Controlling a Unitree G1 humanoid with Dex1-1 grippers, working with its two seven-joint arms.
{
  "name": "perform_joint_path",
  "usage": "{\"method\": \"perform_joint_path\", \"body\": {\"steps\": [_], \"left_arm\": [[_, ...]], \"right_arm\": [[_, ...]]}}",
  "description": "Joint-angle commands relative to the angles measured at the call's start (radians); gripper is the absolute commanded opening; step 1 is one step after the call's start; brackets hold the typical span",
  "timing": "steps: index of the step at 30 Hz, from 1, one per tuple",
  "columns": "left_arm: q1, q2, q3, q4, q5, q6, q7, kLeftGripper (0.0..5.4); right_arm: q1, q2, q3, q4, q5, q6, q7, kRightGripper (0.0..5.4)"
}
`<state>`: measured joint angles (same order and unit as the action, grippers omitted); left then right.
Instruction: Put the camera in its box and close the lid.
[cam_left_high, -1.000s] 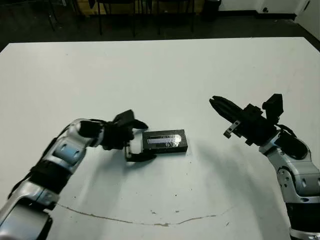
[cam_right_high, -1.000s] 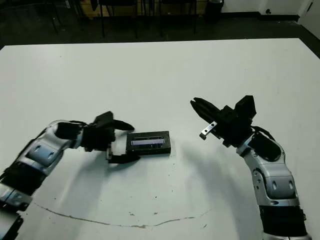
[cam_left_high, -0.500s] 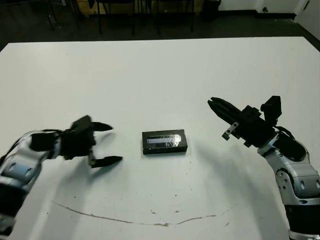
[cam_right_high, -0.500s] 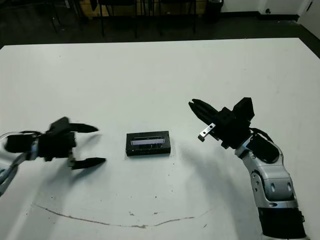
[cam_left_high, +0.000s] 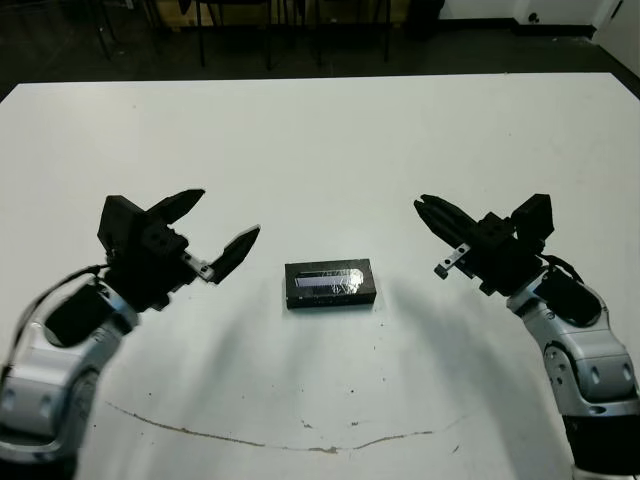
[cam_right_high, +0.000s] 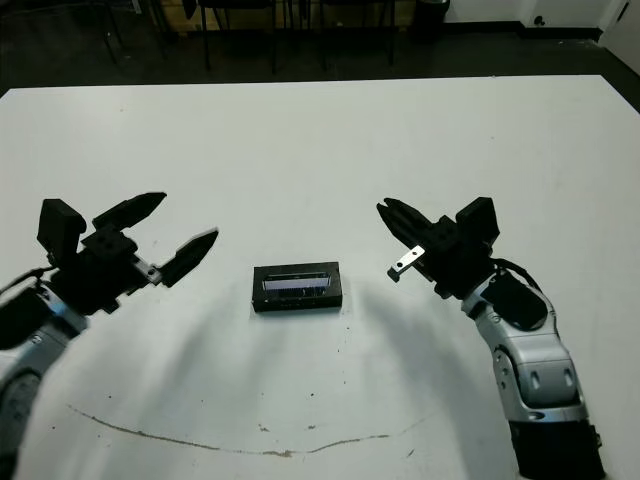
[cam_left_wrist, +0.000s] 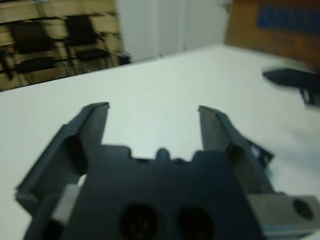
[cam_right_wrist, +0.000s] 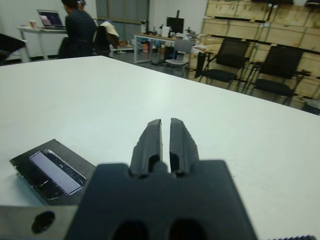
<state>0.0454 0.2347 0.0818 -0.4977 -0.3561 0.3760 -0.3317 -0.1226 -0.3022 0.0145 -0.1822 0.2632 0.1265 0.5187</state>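
Black lid (cam_left_high: 330, 284) closed on table (cam_left_high: 320, 140), left pincer (cam_left_high: 215, 232) spread wide, right pincer (cam_left_high: 427, 209) pressed together, both raised apart from it

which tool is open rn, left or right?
The left tool is open, its two fingers spread wide with clear table between them. The right tool has its fingers pressed together. Neither touches the lid.
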Motion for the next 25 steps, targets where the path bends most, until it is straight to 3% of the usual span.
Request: {"method": "perform_joint_path", "body": {"steps": [1, 7, 12, 18, 25], "left_arm": [[0.059, -0.058, 0.013, 0.026, 0.054, -0.105, 0.070, 3.43], [0.180, -0.137, 0.000, 0.172, 0.242, -0.496, 0.165, 2.21], [0.228, -0.202, -0.015, 0.301, 0.283, -0.661, 0.216, 1.26], [0.239, -0.236, -0.025, 0.374, 0.269, -0.748, 0.230, 0.10], [0.246, -0.221, -0.038, 0.353, 0.279, -0.735, 0.225, 0.01]], "right_arm": [[0.050, 0.041, 0.010, 0.029, -0.074, -0.097, -0.071, 0.00], [0.126, 0.148, 0.006, 0.065, -0.159, -0.212, -0.236, 0.00], [0.178, 0.195, 0.013, 0.054, -0.165, -0.245, -0.283, 0.00], [0.214, 0.227, 0.014, 0.074, -0.160, -0.326, -0.301, 0.00], [0.227, 0.223, 0.011, 0.056, -0.172, -0.328, -0.306, 0.00]]}}
